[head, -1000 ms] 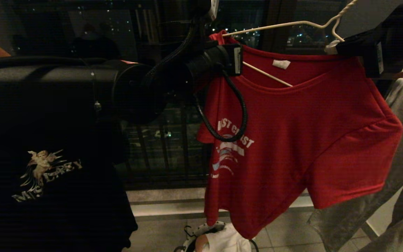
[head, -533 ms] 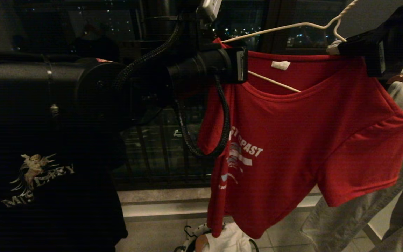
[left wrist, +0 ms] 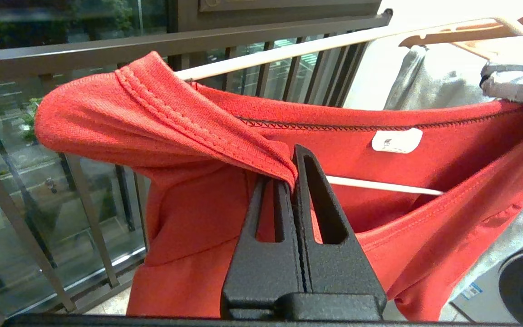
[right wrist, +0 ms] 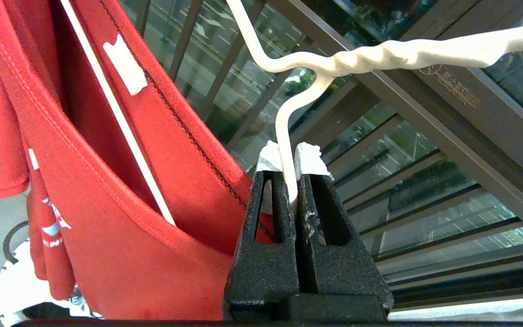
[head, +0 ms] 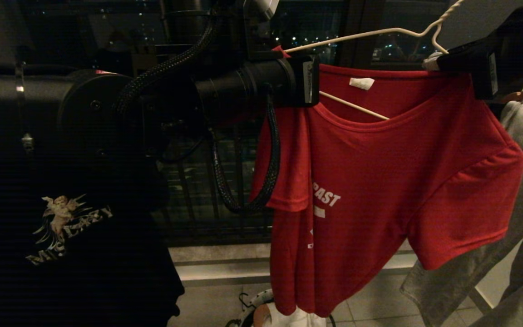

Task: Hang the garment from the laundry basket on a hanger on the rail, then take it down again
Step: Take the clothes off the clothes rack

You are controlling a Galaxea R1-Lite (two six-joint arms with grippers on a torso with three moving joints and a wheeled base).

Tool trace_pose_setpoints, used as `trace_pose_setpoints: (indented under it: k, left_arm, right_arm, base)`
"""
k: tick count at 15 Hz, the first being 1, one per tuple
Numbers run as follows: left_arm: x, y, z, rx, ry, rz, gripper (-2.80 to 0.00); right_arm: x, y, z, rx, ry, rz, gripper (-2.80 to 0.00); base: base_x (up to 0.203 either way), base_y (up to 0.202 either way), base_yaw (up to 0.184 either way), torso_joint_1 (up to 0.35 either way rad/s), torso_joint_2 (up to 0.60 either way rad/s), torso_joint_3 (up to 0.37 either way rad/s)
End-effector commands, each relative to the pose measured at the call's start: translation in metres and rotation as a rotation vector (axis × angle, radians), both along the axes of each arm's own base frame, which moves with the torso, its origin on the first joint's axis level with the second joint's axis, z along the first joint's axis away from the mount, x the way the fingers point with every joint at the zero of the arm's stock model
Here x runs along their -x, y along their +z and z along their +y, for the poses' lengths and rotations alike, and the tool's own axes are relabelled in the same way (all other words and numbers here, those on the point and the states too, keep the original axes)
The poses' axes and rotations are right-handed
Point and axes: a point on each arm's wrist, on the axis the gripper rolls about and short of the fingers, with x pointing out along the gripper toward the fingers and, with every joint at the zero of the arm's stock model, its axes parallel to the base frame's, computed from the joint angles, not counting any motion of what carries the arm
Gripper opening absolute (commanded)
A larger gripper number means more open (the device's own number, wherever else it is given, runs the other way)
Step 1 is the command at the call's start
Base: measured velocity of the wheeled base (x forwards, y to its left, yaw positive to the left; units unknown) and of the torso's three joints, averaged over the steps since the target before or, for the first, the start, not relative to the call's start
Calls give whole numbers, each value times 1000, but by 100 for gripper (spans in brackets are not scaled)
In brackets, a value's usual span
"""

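Left wrist view: left claw (left wrist: 294, 177) pinched on collar of red shirt (left wrist: 207, 213), right by hanger's (left wrist: 288, 50) end. Hanger runs across twd right claw (right wrist: 288, 179), clamped on wire below the neck. Shirt half on, off rail; basket (head: 250, 313) below.

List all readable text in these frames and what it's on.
"AST": white letters showing on the red T-shirt; the rest is folded under.
"M…ERCY" or similar: pale lettering under the angel print on the black T-shirt; too dim to read surely.
White neck tag: print too small to read.
Engraved mark on the window frame: too blurred to read.
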Motion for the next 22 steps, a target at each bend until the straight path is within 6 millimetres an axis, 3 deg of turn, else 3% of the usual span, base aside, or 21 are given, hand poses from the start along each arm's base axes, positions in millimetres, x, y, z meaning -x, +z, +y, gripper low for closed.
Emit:
trace_pose_setpoints:
  k: [1,2,3,11,15,22]
  left_arm:
    - [-1,0,0,2,4,-2,-280]
    - [-2,-1,0,1,6,-1,-280]
    - [-2,0,0,3,7,-1,0]
    - [-12,-16,8,-41,45,41,0]
    - [-5,-29,17,-77,48,76,0]
    - [7,-35,42,-98,78,101,0]
  right_arm:
    - [-1,-1,0,5,2,6,-280]
    - [-1,-1,0,4,2,4,-280]
    - [-1,-1,0,4,2,4,-280]
    - [-1,-3,0,8,-1,9,-280]
    - [-3,-7,1,12,-4,25,-280]
    - [-7,-16,0,23,-13,61,-280]
  base:
    - [0,0,0,0,0,0]
    - [0,0,0,0,0,0]
    - [0,0,0,0,0,0]
    - [0,0,0,0,0,0]
    - [0,0,0,0,0,0]
    - [0,0,0,0,0,0]
